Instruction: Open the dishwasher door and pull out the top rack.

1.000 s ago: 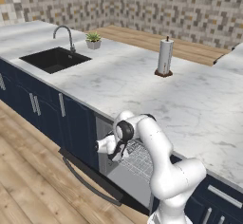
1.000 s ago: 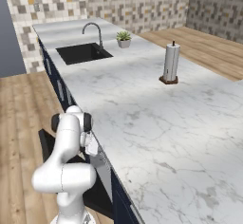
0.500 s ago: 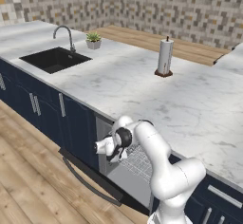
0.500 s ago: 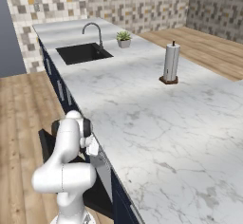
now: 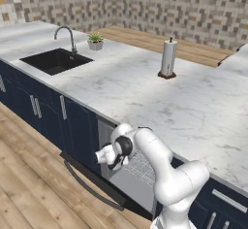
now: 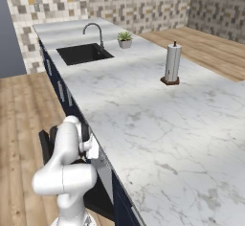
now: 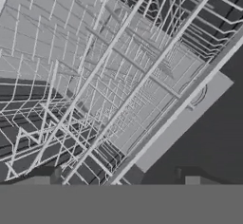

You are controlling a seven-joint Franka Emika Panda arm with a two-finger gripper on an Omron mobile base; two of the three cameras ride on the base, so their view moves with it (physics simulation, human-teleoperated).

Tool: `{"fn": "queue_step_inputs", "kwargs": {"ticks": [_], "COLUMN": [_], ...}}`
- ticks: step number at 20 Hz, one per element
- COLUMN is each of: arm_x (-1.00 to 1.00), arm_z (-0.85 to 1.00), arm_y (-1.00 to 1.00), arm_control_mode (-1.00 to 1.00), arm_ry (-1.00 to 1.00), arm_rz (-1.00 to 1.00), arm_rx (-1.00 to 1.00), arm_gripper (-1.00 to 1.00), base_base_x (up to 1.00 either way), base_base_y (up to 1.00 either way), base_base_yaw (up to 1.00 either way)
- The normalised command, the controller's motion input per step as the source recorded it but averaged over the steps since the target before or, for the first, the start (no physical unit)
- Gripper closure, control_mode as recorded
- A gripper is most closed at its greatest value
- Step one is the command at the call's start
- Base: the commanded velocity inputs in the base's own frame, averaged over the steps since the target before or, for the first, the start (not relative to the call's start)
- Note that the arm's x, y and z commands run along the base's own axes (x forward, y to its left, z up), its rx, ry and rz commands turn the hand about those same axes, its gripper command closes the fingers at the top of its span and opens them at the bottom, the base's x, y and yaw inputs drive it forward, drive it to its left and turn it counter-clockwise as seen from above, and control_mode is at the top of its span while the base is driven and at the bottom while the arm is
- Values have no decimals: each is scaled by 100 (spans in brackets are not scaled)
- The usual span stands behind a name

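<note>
Already, in the left base view, found the dishwasher door swung down low before the navy cabinets, clearing access to the cavity. Found the top rack under the table, apparently barely drawn out, with the hand reaching in at its front.

From the right base view, saw the hand tucked beneath the table edge, above the lowered door.

In the hand view, saw fingertips spread wide over the rack's wire grid, gripping nothing, probably positioned to catch a front wire.
</note>
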Motion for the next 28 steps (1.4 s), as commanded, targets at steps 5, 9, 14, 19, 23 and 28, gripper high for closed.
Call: {"fn": "queue_step_inputs", "kwargs": {"ticks": [5, 9, 14, 19, 23, 28], "arm_x": [-5, 29, 31, 25, 0, -13], "arm_z": [3, -17, -16, -67, -74, -45], "arm_y": [-12, -39, -50, -53, -32, -7], "arm_control_mode": [-100, -100, -100, -100, -100, -100], "arm_ry": [-41, -17, -17, -4, 12, 21], "arm_rz": [-1, 0, 0, 0, 0, 0], "arm_rx": [0, 5, 10, 29, 64, 69], "arm_gripper": [-100, -100, -100, -100, -100, -100], "base_base_x": [0, 0, 0, 0, 0, 0], "base_base_y": [0, 0, 0, 0, 0, 0], "base_base_yaw": [0, 0, 0, 0, 0, 0]}}
